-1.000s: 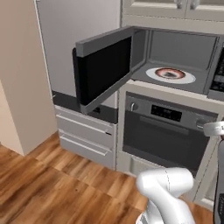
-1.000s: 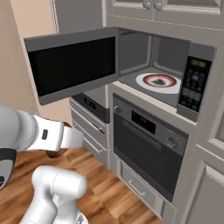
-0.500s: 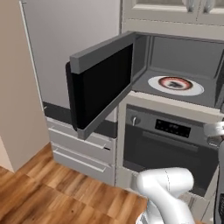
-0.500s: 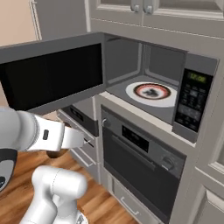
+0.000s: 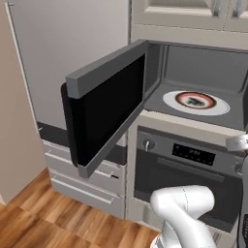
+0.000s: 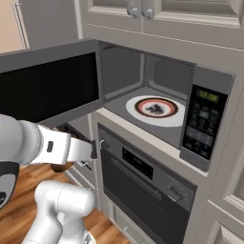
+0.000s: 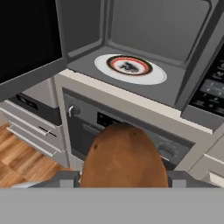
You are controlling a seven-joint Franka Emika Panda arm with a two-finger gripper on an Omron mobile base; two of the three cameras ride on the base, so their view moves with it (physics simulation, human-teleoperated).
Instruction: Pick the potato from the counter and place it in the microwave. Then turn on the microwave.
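In the hand view the brown potato point(image 7: 124, 157) sits low in the middle, with my gripper point(image 7: 124, 176) shut on it and a dark fingertip point(image 7: 64, 177) on either side. The microwave point(image 7: 148, 30) is ahead and above, and its black glass door point(image 5: 106, 114) is swung wide open to the left. Inside it lies a white plate with a red-and-black ring point(image 7: 130, 68), also seen from the base views point(image 5: 195, 101) point(image 6: 155, 108). The potato is outside the cavity, in front of the oven and below the microwave floor. The counter is out of view.
The microwave's control panel point(image 6: 202, 126) stands right of the cavity. An oven point(image 6: 143, 178) with a knob and display sits directly below. Grey drawers point(image 5: 82, 186) and a wood floor point(image 5: 43, 218) lie to the left, under the open door. Cabinets point(image 6: 157, 9) hang above.
The whole scene has shifted and grown in both base views: the base has driven closer to the microwave. The door stays open.
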